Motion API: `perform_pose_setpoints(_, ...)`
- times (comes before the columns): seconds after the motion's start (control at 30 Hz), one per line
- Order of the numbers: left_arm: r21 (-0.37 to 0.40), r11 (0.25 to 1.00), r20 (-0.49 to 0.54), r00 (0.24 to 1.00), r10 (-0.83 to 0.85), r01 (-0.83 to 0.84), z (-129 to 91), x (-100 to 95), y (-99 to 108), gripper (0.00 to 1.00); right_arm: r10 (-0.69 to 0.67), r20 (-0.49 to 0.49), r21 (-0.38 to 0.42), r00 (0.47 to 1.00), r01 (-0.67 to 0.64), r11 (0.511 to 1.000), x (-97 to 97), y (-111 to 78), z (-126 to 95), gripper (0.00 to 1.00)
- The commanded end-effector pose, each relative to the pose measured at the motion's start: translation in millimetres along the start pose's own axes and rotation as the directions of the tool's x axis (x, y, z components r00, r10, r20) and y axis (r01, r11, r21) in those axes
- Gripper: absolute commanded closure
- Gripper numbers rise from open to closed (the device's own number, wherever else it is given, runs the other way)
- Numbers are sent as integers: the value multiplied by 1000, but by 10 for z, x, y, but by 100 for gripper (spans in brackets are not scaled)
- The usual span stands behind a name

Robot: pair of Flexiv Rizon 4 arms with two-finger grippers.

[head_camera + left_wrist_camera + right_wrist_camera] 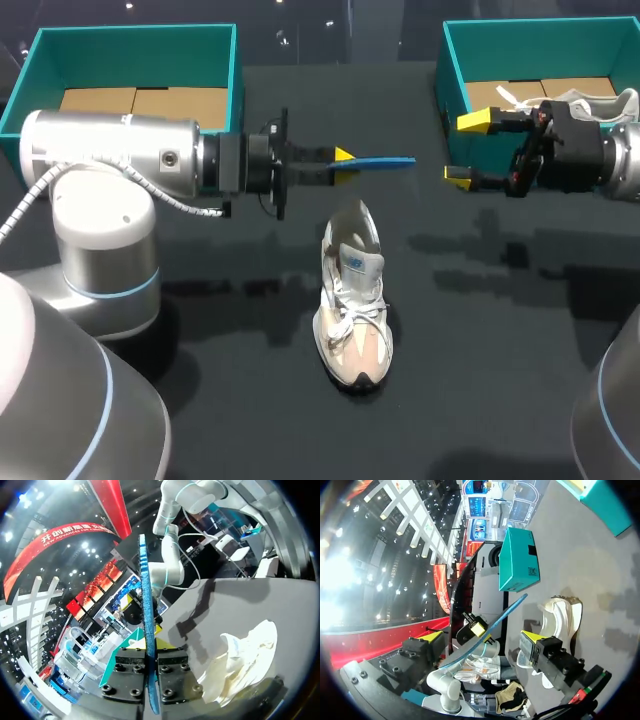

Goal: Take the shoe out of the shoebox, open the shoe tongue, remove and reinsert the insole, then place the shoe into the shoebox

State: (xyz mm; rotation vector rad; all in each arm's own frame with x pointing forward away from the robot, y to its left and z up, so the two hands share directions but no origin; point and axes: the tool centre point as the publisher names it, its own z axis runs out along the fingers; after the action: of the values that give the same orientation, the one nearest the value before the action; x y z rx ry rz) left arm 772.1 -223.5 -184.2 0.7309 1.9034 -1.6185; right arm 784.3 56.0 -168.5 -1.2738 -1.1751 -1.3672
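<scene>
Shoe (353, 310) sat upright mid-tabletop (500, 350), toe toward camera, apart from both tools. Left tool (343, 165) was clamped on blue insole (385, 161), just past the heel. Right tool (467, 150) gaped wide beside right shoebox (455, 70)

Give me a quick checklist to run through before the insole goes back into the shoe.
1. Grip on the blue insole: ok, the left gripper is shut on it.
2. Second arm free: ok, the right gripper is open and empty beside the right shoebox.
3. Pose of the shoe: ok, upright on the table, opening up.
4. Shoe steadied: not ok, no gripper touches it.
5. Insole lined up: not ok, it points crosswise to the shoe.
6. Shoe opened wide enough: cannot tell.
</scene>
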Motion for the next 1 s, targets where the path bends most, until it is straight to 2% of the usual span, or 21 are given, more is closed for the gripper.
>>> perform_pose_setpoints(0.03, -20, 998, -28, 998, -51, 51, 29, -4, 16, 100, 1, 4, -1, 1000, -1, 1000, 5, -13, 4, 0)
perform_pose_setpoints(0.13, -7, 969, -23, 969, -247, 247, 24, -74, -21, 100, 1, 4, -1, 1000, -1, 1000, 5, -13, 4, 0)
perform_pose_setpoints(0.23, -15, 894, -39, 893, -448, 448, -6, -105, -91, 100, 1, 4, -1, 1000, -1, 1000, 5, -13, 4, 0)
perform_pose_setpoints(0.57, -35, 695, -12, 695, -719, 718, -87, -92, -295, 100, 1, 4, -1, 1000, -1, 1000, 5, -13, 4, 0)
perform_pose_setpoints(0.73, -41, 531, -15, 531, -847, 846, -89, -179, -368, 100, 1, 4, -1, 1000, -1, 1000, 5, -13, 4, 0)
perform_pose_setpoints(0.9, -29, 328, -41, 327, -944, 944, -65, -295, -398, 100, 1, 4, -1, 1000, -1, 1000, 5, -13, 4, 0)
perform_pose_setpoints(1.0, -12, 243, -62, 241, -968, 970, -84, -330, -390, 100, 1, 4, -1, 1000, -1, 1000, 5, -13, 4, 0)
